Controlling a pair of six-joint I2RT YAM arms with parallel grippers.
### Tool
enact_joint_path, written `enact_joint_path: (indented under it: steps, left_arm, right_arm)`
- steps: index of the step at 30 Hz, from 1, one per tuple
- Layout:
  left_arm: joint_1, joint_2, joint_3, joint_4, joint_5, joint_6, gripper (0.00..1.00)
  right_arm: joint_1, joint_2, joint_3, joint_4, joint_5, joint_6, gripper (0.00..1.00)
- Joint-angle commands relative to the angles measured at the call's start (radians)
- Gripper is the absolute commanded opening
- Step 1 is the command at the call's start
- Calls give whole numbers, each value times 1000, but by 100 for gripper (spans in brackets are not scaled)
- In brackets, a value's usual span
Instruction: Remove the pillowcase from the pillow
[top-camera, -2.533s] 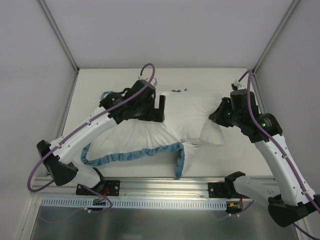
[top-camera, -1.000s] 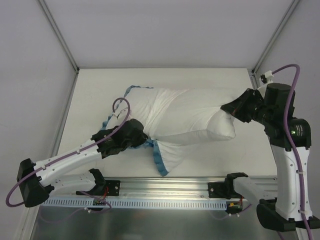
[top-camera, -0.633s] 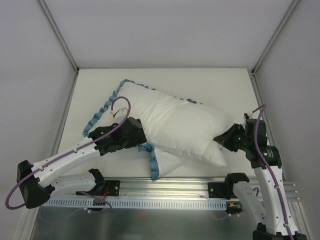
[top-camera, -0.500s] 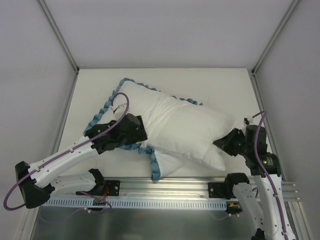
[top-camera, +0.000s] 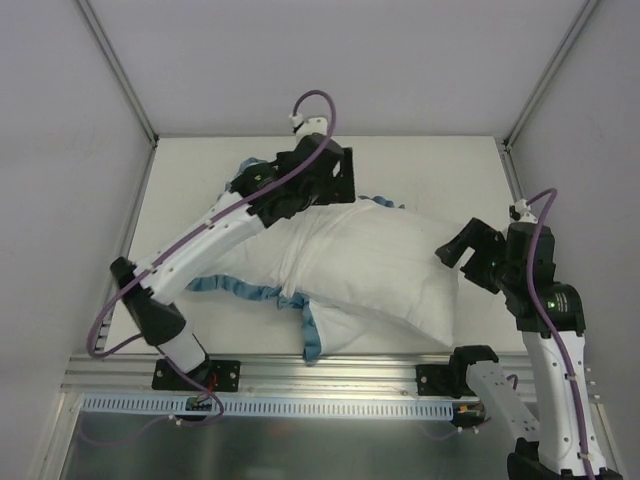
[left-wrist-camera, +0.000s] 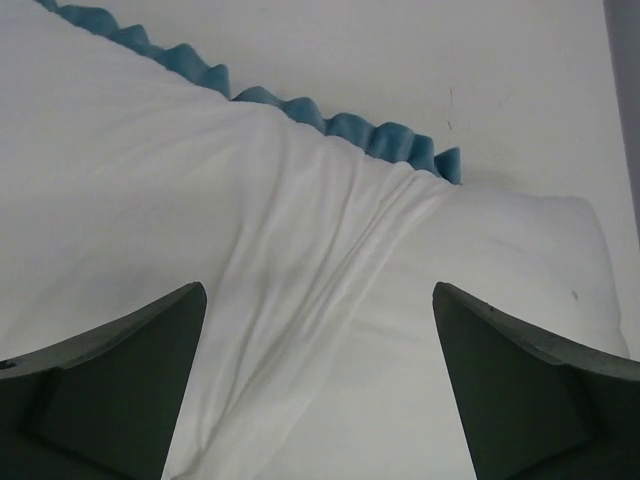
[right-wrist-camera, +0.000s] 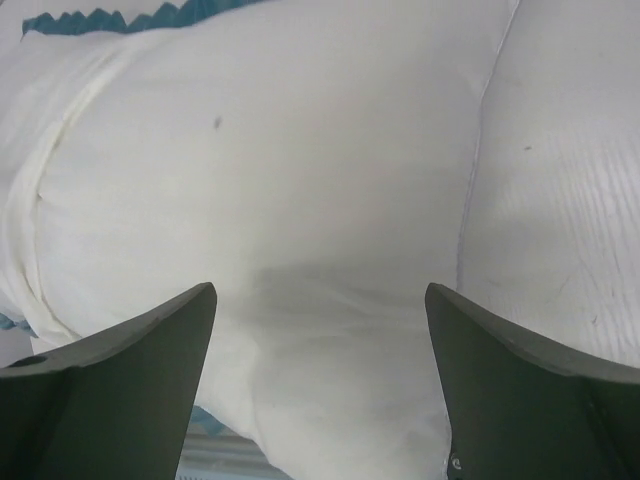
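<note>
Left jaws hang spread and empty over the teal-frilled pillowcase (top-camera: 235, 272), upper centre; right jaws, also spread, face the pillow (top-camera: 395, 270) at right.

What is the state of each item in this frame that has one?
pillowcase: right side out, rumpled, partly drawn off, covering the pillow's left end.
pillow: lying flat, right end bare.
left pincer: open, holding nothing, above the cloth.
right pincer: open, holding nothing, at the pillow's bare end.
</note>
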Motion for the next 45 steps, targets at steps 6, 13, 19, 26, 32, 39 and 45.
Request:
enact_joint_path:
  steps: [6,13,19,26,32,39,45]
  left_arm:
    - [76,361,216,-82,158,110,83]
    - [93,252,-16,-82,220,53,3]
    - [85,-27,-408,-76,336,-128,0]
    - [73,-203,-454,-64,303,-129,34]
    - [85,-78,-227,-72,272,2,99]
    - [91,169,-85,-144,303,42,98]
    - [119,217,-97,-168,286,52,55]
  right_arm:
    - [20,218,205,42,5,-73,93]
    - [158,413,264,110,-53,-67,97]
    - [308,541,222,211,-62,-41,98]
    - [440,573,129,349,-43,-15,1]
    - [509,484,75,395,33,-14,1]
    - [543,447,44,380,80,11,1]
    - [502,397,7,352,145,6,1]
